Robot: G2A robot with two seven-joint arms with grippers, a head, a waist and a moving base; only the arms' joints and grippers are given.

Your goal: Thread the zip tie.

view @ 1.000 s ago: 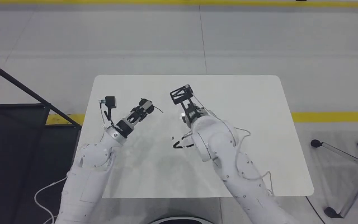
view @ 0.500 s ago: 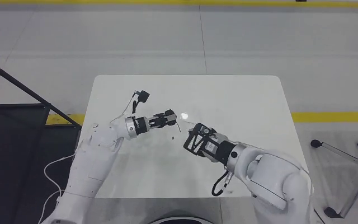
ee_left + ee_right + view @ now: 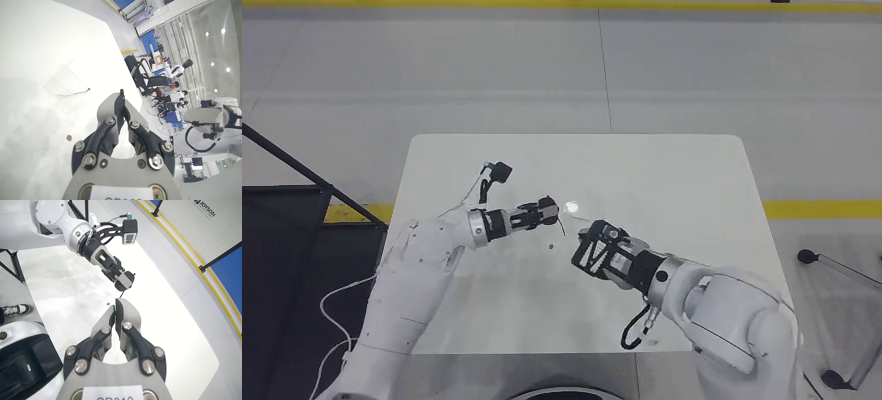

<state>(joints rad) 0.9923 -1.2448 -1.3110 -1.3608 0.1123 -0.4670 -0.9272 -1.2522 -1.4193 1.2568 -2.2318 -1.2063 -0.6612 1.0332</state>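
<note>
The zip tie (image 3: 123, 292) is a thin black strip. My left gripper (image 3: 126, 281) is shut on it above the middle of the table, with a short end (image 3: 133, 273) poking out past the fingers. The tail hangs toward my right gripper (image 3: 115, 303), which is shut just below it. I cannot tell whether the tail's end touches those tips. In the top view the left gripper (image 3: 550, 211) and the right gripper (image 3: 582, 248) face each other a short way apart, with the strip (image 3: 562, 229) between them. In the left wrist view, the left gripper (image 3: 122, 94) has its pads together.
The white table (image 3: 692, 180) has open room to the right and at the back. A small brown speck (image 3: 69, 137) lies on it near the grippers. A thin dark line with a knob end (image 3: 80, 92) shows on the surface; whether shadow or object I cannot tell.
Since one second ago the left gripper swung right toward the centre and the right gripper moved round to face it. In the last half second the left gripper only edged slightly right.
</note>
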